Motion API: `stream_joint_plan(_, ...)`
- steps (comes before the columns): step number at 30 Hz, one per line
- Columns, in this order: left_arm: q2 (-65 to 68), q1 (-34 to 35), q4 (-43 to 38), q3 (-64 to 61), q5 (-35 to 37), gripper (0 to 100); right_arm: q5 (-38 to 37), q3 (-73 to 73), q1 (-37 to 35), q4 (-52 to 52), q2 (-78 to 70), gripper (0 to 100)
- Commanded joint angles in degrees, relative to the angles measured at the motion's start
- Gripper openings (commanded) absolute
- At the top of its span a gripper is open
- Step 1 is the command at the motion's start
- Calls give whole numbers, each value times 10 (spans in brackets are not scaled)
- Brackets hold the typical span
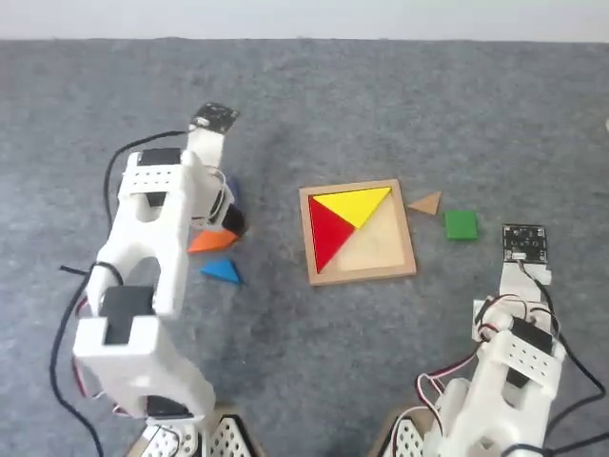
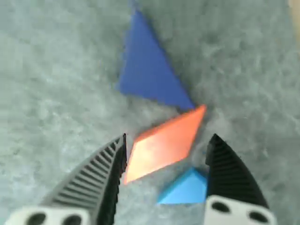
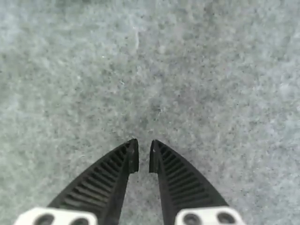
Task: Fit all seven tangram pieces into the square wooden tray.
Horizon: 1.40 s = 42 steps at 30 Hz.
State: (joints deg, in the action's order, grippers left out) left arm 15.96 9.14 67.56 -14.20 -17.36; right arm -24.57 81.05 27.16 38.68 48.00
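the grey felt table (image 1: 381, 114) carries loose pieces on both sides of the wooden tray (image 1: 363, 276), which sits about mid-table. toward the left edge, three pieces crowd together: a dark blue triangle (image 2: 147, 70), an orange parallelogram (image 2: 164, 143) touching one of its corners, and a light blue triangle (image 2: 185, 190) just beside the orange one on the near side. from above, the left arm (image 1: 157, 238) covers most of the dark blue piece. toward the right edge, a small tan triangle (image 1: 425, 203) lies just beside the tray's far right corner, with a green square (image 1: 461, 225) next to it.

the tray is light wood with a raised rim. a yellow triangle (image 1: 354, 205) fills its far side and a red triangle (image 1: 326, 235) its left side, meeting along a diagonal; the rest shows bare wood.

the left gripper (image 2: 168, 140) is spread wide, one finger on either side of the orange parallelogram and not closed on it. the right gripper (image 3: 144, 143) is over bare felt near the right edge, its tips drawn almost together with a thin slit between them, holding nothing.
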Motion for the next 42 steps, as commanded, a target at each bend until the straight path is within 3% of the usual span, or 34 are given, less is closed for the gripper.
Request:
stream_joint_plan(1,25,15,-9,24,-4,267,-1,1,5,-13,13,55)
stream_joint_plan(13,66,2,10,24,-39,238,-1,1,5,-13,13,55)
stream_joint_plan(19,-1,4,24,47,-25,239,-1,1,5,-14,13,55)
stream_joint_plan(24,-118,-7,43,-21,-76,239,-1,1,5,-15,13,55)
stream_joint_plan(29,-156,-21,-11,-130,-99,239,-1,1,5,-15,13,55)
stream_joint_plan(36,-48,-22,-104,-124,-102,239,-1,1,5,-15,13,55)
stream_joint_plan(42,72,-1,-12,36,-102,239,-1,1,5,-15,13,55)
